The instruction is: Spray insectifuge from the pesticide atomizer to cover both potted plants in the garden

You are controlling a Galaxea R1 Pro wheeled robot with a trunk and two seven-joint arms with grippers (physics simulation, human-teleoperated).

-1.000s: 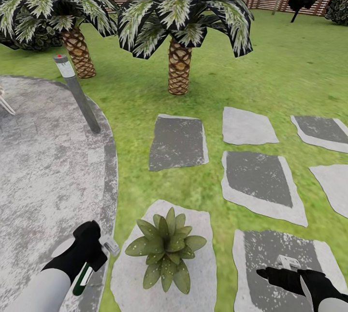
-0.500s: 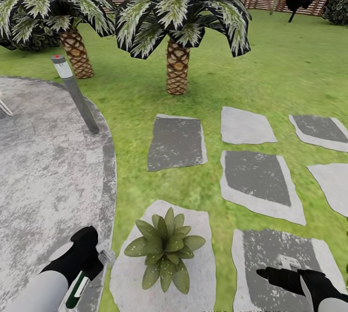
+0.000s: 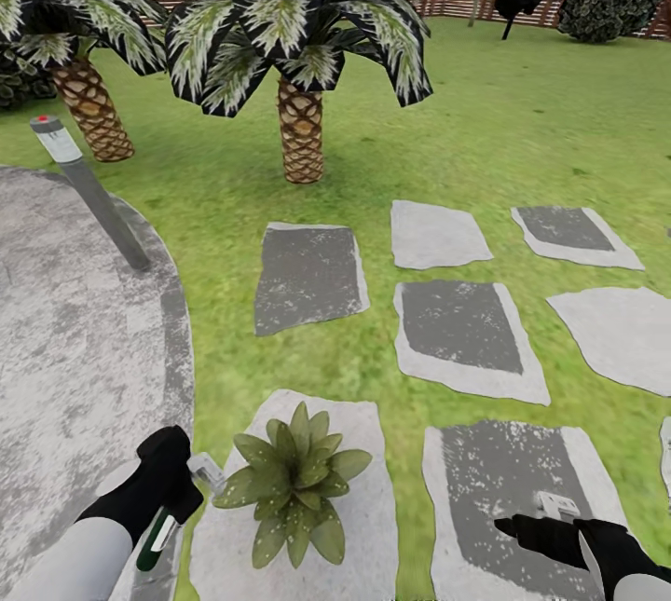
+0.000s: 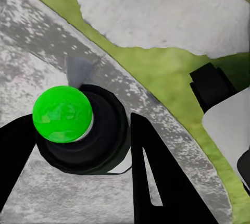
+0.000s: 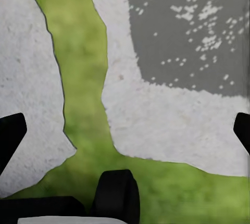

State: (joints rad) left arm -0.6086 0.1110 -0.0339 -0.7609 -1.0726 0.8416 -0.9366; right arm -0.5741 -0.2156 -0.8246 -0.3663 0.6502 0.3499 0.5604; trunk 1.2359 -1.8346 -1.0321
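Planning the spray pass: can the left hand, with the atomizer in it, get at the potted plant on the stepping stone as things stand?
Probably yes. The left hand, shut on the pesticide atomizer, sits right beside the potted plant, nozzle toward its leaves, with nothing between them. The stepping stone around the plant is open.

ground: green lawn (image 3: 522, 116) | near-left: round paved patio (image 3: 75, 349) | centre-right: grey stepping stones (image 3: 461, 331) | nearest stone: potted plant (image 3: 291, 480)
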